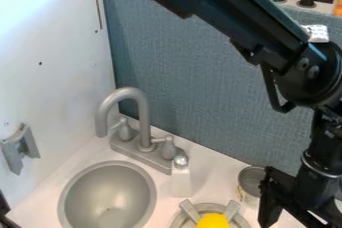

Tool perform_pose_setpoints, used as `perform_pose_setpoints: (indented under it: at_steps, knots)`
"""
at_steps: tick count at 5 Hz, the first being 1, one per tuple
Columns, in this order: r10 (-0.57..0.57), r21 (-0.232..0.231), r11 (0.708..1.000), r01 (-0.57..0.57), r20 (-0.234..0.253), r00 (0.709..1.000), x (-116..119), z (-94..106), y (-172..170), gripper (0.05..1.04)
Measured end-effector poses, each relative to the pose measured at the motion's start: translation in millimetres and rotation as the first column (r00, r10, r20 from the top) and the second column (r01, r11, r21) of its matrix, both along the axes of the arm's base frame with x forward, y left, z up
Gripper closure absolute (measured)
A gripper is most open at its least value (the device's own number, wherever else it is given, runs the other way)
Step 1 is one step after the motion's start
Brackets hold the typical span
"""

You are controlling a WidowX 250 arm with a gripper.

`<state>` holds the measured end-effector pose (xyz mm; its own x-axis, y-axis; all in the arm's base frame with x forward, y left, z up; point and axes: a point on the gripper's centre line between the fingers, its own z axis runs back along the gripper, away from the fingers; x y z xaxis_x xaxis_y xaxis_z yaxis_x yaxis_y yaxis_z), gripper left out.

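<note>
My spread gripper [298,216] has the can [250,186] at ten o'clock: probably light, stiff, slick; pinch its sides.

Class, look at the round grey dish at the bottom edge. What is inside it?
A yellow thing shows in the dish, between two grey tabs. What lies under it is covered.
</note>
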<state>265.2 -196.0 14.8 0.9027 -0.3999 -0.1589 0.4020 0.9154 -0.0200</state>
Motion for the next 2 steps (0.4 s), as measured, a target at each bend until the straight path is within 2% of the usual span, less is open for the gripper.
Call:
perform_pose_setpoints:
  at_steps: [1,2]
  knots:
    - [0.001,0.025,1.0,-0.001,-0.037,0.999,-5,-13.9,3,0.083]
    - [-0.018,-0.015,1.0,0.018,-0.006,1.0,2,-10.9,-7,0.083]
